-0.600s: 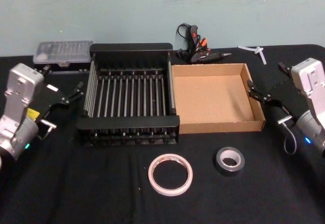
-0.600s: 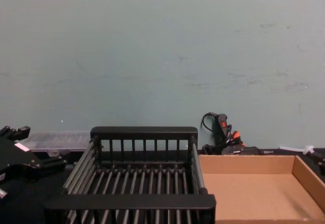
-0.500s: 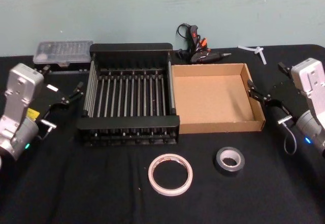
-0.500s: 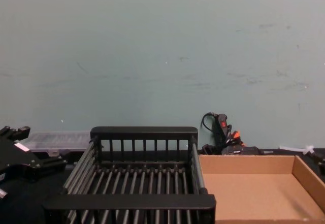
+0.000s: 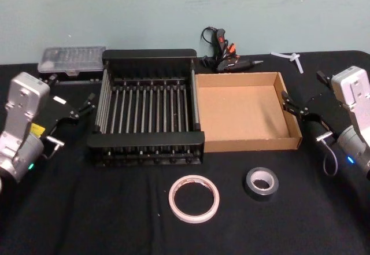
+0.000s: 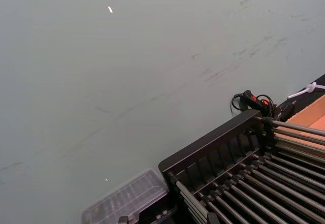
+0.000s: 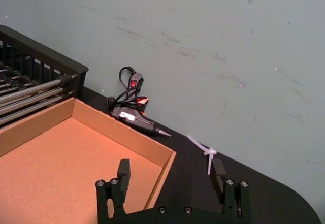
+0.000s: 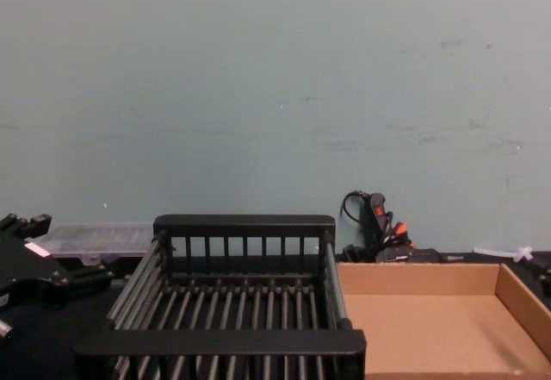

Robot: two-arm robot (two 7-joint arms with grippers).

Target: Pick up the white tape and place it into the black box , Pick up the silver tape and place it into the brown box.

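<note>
We see the white tape [image 5: 194, 198] and silver tape [image 5: 261, 182] near the black box [image 5: 148, 108]; left gripper [image 5: 74, 110] and right gripper [image 5: 303, 111] spread apart, flanking it.

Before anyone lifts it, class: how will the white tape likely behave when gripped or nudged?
The white tape lies flat on the table, so it probably won't roll. Its thin ring looks light and may slide if pushed. The wide hollow centre may flex when squeezed.

No legible text; red print on white tape [image 5: 194, 198] core unreadable.
</note>
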